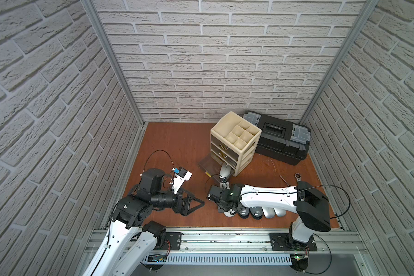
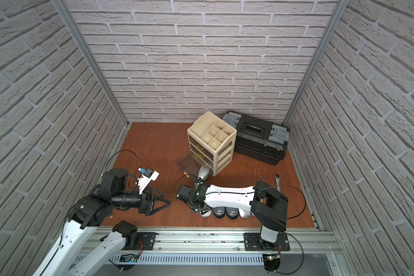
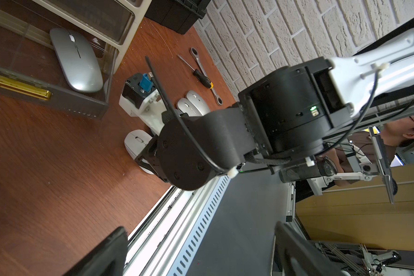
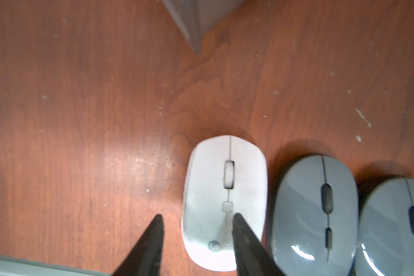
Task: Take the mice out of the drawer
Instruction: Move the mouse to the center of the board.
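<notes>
The brown wooden table (image 1: 175, 143) held everything. At its far right corner sat a black toolbox (image 1: 281, 141), with a cream drawer unit (image 1: 236, 143) just beside it on the left, 3 drawers high. The right arm (image 1: 268, 196) stretched low across the front of the table. Its right gripper (image 4: 197, 215) hung over the logo end of the white mouse (image 4: 208, 191) with jaws partly apart, clamping nothing: 1 finger was above the mouse's back, the other above bare wood beside it. The left gripper (image 3: 200, 227) hovered on the left side, well apart from the mice, jaws spread wide and empty. The unit's bottom drawer (image 1: 207, 163) stood pulled out, and 1 silver mouse (image 3: 75, 61) lay flat inside it close to a side wall. The other 5 mice lay on the table in 1 row near the front edge: the white mouse, then 2 dark grey mice (image 4: 296, 203), then 2 silver mice (image 1: 269, 213). A steel wrench (image 1: 298, 177) and a small screwdriver (image 3: 202, 77) lay touching near the right wall.
</notes>
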